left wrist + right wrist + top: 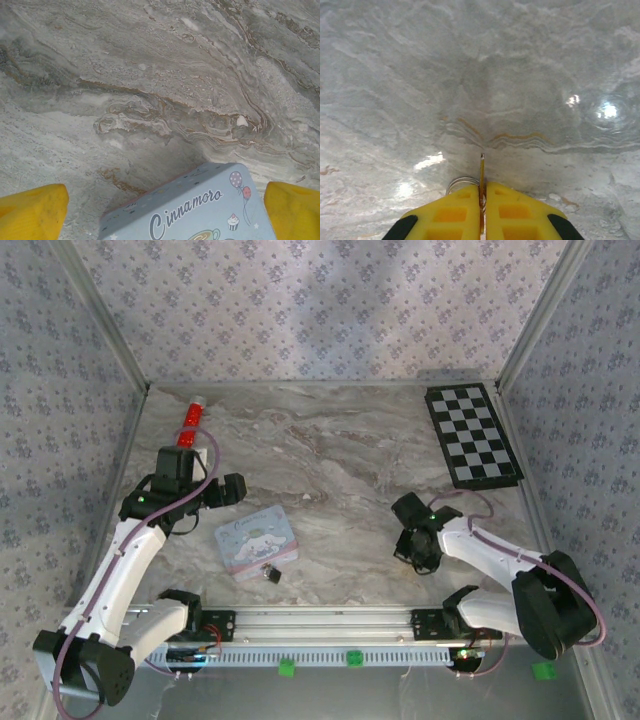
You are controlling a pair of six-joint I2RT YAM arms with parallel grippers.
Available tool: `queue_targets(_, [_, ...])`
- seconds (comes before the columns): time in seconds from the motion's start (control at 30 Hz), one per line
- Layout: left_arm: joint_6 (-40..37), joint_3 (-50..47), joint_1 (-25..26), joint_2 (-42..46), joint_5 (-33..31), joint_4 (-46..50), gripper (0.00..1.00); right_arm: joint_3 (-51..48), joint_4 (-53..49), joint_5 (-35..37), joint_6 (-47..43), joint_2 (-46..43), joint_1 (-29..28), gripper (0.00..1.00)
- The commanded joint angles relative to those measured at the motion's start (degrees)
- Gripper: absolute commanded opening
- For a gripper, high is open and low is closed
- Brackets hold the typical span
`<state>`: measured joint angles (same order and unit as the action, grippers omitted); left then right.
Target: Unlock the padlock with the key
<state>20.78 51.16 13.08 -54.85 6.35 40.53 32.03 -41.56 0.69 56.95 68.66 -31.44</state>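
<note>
Pinching the key [482, 166] edge-on, your right tool [483, 188] sits well apart from the padlock [270, 573], which hangs on the latch at the tin's front edge; your left tool [164, 205] hangs spread.

Grey marbled tabletop [340, 450], floral-patterned walls [320, 310] on 3 sides, metal corner posts [105, 320]

Left arm stretched up left side, left gripper [165, 205] spread wide | right arm folded near-right, right gripper [483, 192] pinched tight on key [482, 165]
</note>
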Motion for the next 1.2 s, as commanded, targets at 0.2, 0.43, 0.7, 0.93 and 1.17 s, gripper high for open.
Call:
queue_targets(0.2, [-1.04, 0.72, -1.56, -0.15, -0.75, 1.04, 1.0, 7.5, -0.99, 0.82, -6.4, -2.78, -0.55, 0.0])
queue_targets(0.43, [6.1, 4.83, 1.92, -6.05, 9.27, -4.03, 1.0, 12.37, 13.26, -5.69, -22.84, -9.35, -0.61, 0.0])
queue_targets(0.7, [9.99, 11.95, 18.91, -16.76, 12.44, -18.19, 1.0, 2.77, 43.56, -22.7, -36.63, -13.61, -0.56, 0.0])
queue_targets(0.93, [10.06, 11.96, 26.93, -22.13, 17.64, -31.82, 0.92, 0.5, 54.54, -40.69, -45.75, -10.96, 0.7, 0.0])
queue_targets(1.17, [9.69, 8.96, 27.79, -22.32, 23.41, -35.52, 0.76, 1.31, 61.51, -49.06, -44.59, -4.66, 2.87, 0.0])
